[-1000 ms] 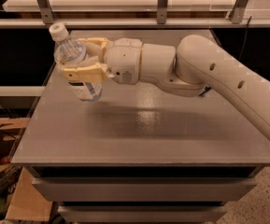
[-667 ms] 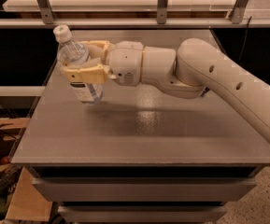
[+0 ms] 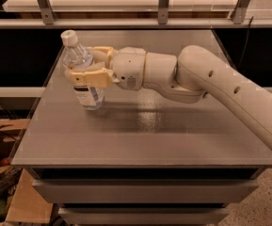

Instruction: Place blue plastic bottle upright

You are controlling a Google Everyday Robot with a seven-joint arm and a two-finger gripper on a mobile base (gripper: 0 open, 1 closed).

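The blue plastic bottle (image 3: 81, 62) is clear with a white cap and a white label. It stands nearly upright, tilted slightly left, with its base on or just above the grey table top (image 3: 145, 131) at the left side. My gripper (image 3: 86, 65) reaches in from the right and is shut on the bottle's middle, one finger (image 3: 89, 76) in front and one behind. The white arm (image 3: 211, 86) runs off to the right.
The table's left edge is close to the bottle. A metal rail (image 3: 135, 22) and shelf posts run along the back. Cardboard and clutter (image 3: 4, 173) lie on the floor to the left. Drawers (image 3: 145, 192) sit under the table top.
The gripper has moved the bottle a little right and down toward the table, and the bottle stands more upright than before.
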